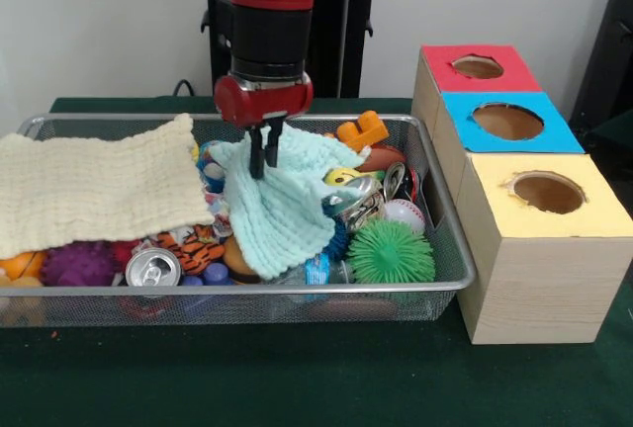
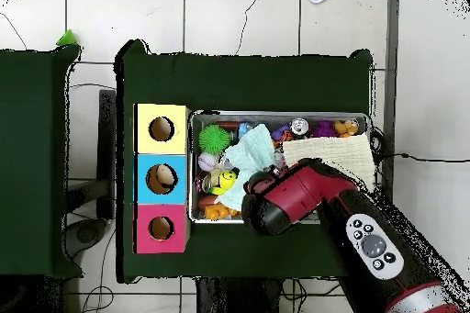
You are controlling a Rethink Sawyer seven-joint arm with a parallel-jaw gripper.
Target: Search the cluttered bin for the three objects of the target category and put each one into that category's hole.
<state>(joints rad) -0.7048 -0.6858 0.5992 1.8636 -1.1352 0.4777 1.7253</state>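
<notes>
Currently I count two cloths in the wire bin (image 1: 450, 249): one cream cloth (image 1: 94, 190) draped over the left end, one mint cloth (image 1: 287, 205) mid-bin. My gripper (image 1: 264, 162) has its fingers pinched together on the mint cloth's upper edge. Several silver cans (image 1: 153, 267), one green spiky ball (image 1: 391, 252), one baseball (image 1: 404, 214). Three holes beside the bin: red box (image 1: 478, 67), blue box (image 1: 507, 122), yellow box (image 1: 547, 193). No writing I can read.

A dark green cloth (image 1: 297, 387) covers the table. Thin black cables (image 2: 252, 6) run over the white tiled floor (image 2: 119, 16) around it.
</notes>
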